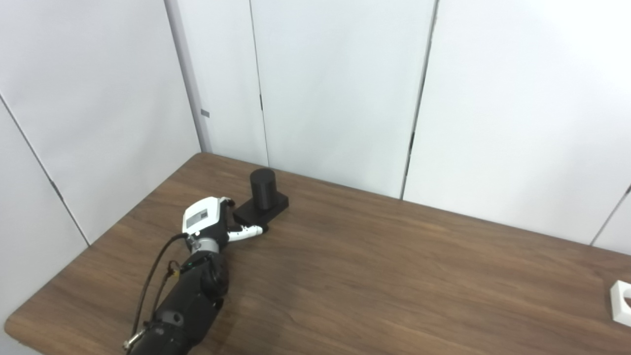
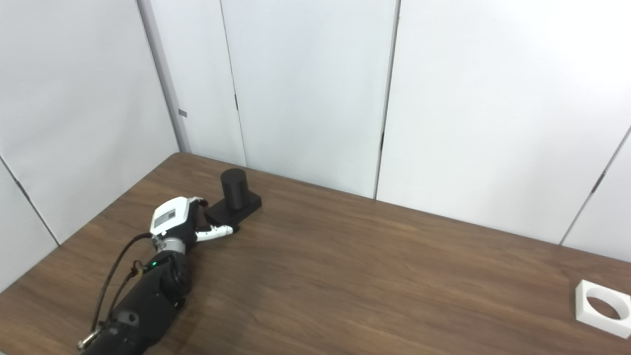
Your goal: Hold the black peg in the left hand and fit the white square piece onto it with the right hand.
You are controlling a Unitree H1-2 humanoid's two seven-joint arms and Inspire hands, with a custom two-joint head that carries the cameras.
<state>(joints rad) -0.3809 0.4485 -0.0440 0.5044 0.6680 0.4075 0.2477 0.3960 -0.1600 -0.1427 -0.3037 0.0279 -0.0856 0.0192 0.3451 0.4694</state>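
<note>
Brown wood-grain surface (image 2: 345,286). White square piece with round hole (image 2: 603,307) lies untouched at near right edge; right hand not in view. Left hand (image 1: 209,222) reaches far-left, fingers (image 1: 246,231) spread, touching black cylindrical peg on square base (image 1: 263,195); grasp apparently not yet closed. Fitting remains.

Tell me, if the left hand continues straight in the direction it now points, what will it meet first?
Most likely the black peg: the left hand points at its square base, fingers already at the base's near edge. Actual contact is unclear.
</note>
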